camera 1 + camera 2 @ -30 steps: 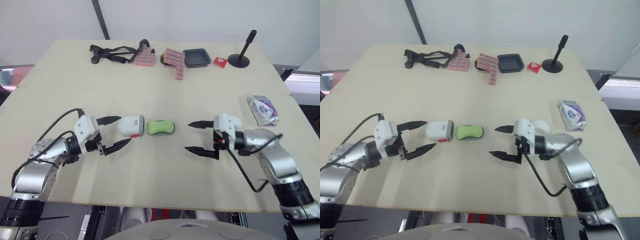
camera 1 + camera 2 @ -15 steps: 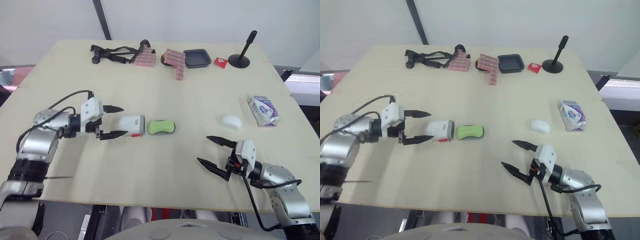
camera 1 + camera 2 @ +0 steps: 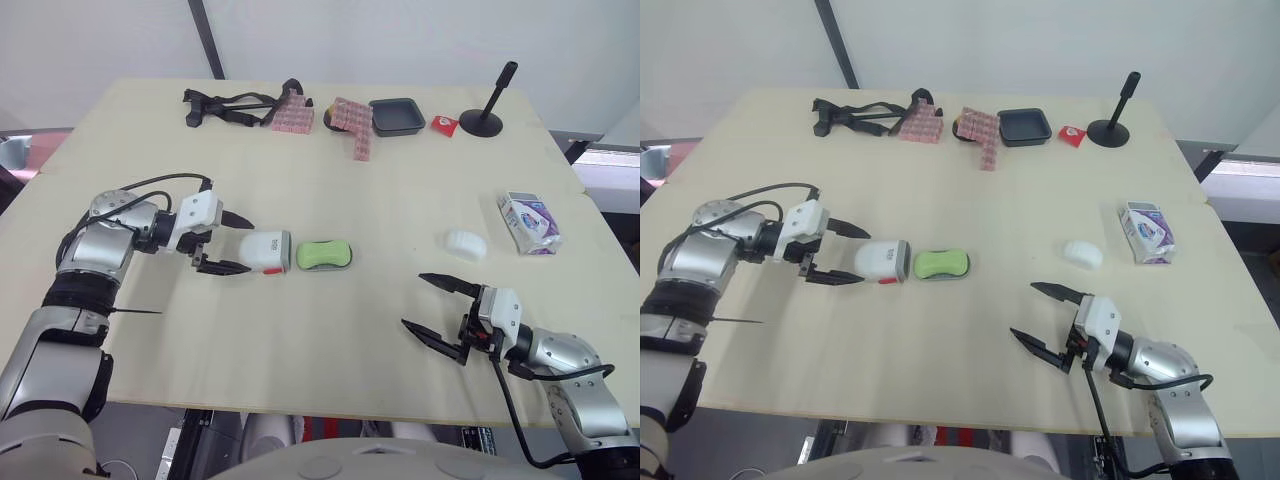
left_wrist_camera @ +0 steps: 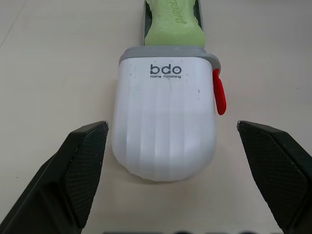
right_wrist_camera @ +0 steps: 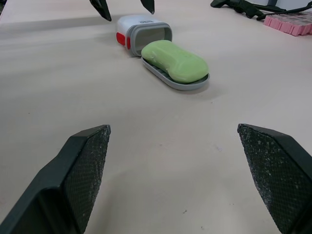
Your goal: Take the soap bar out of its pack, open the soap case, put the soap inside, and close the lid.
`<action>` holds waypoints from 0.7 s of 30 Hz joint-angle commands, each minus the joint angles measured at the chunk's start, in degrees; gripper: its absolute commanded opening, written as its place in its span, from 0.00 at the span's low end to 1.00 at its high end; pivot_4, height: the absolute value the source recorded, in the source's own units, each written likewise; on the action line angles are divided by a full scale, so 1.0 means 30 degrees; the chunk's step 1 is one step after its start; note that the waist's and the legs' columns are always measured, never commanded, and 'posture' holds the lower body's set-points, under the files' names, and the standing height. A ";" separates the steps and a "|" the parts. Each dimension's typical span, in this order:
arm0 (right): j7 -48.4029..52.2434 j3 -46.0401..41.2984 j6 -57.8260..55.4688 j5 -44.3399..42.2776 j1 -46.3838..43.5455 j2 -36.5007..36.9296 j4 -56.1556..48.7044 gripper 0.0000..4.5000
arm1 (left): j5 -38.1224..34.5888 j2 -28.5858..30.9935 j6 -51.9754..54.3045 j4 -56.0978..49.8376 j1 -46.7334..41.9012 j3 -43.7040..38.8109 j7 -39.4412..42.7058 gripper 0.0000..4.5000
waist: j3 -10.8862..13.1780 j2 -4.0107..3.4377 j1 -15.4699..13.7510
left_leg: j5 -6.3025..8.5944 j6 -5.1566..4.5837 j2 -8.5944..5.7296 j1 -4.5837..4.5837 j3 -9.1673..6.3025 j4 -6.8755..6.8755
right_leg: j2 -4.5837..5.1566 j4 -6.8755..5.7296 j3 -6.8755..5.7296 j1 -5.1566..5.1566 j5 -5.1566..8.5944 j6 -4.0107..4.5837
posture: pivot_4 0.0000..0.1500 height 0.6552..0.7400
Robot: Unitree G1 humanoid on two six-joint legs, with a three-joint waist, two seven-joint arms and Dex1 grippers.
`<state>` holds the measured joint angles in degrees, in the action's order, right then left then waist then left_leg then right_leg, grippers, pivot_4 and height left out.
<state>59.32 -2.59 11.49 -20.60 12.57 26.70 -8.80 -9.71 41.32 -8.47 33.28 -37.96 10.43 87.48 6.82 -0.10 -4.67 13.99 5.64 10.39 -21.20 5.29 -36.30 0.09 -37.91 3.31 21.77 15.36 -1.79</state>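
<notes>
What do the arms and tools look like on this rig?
Silver metal links with black joints on the left arm and right arm, a black cable looping outside each forearm. The left tool and right tool each have a white boxy housing and two black tapered fingers with cross-hatched pads.

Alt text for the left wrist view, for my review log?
A white soap case lid marked bdo, with a red clasp, lies on the tan table between the black fingers of the open left tool, untouched. Beyond it, the green soap sits on the case's grey tray.
</notes>
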 commanded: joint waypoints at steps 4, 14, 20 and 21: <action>-0.0341 -0.0299 0.0041 -0.0515 0.0312 0.0527 -0.1197 1.00 | 0.1161 -0.0659 -0.1484 0.0919 -0.0154 0.0256 -0.0681 1.00 | 0.0000 0.0001 -0.0002 | 0.0000 -0.0001 -0.0003 -0.0001 -0.0015 0.0000 | 0.0006 0.0009 -0.0024 -0.0016 0.0000 0.0000 | 1.00 1.00; -0.0432 -0.0057 -0.0313 -0.0583 0.0065 0.0727 -0.1365 1.00 | 0.2167 -0.1257 -0.1948 0.1035 -0.0034 0.0608 -0.1814 1.00 | 0.0000 0.0002 -0.0006 | 0.0001 0.0000 -0.0004 -0.0003 -0.0023 0.0001 | 0.0006 0.0017 -0.0034 -0.0027 -0.0001 -0.0001 | 1.00 1.00; -0.0352 -0.0051 -0.0319 -0.0571 -0.0164 0.0844 -0.1100 1.00 | 0.2388 -0.1460 -0.2285 0.1344 -0.0142 0.0508 -0.2223 1.00 | 0.0000 0.0002 -0.0005 | 0.0001 -0.0001 -0.0003 -0.0004 -0.0027 0.0001 | 0.0006 0.0022 -0.0037 -0.0029 0.0000 -0.0001 | 1.00 1.00; -0.0356 -0.0050 -0.0347 -0.0572 -0.0194 0.0871 -0.1089 1.00 | 0.2471 -0.1486 -0.2376 0.1458 -0.0203 0.0501 -0.2304 1.00 | 0.0000 0.0002 -0.0006 | 0.0001 -0.0001 -0.0003 -0.0005 -0.0027 0.0001 | 0.0006 0.0024 -0.0037 -0.0030 -0.0001 -0.0001 | 1.00 1.00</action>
<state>58.07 -2.50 10.27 -21.35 12.31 28.77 -11.53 -2.58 36.55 -14.57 37.47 -38.04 12.46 81.13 6.82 -0.09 -4.68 13.99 5.64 10.38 -21.22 5.21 -36.30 0.11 -37.83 3.20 21.69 15.36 -1.79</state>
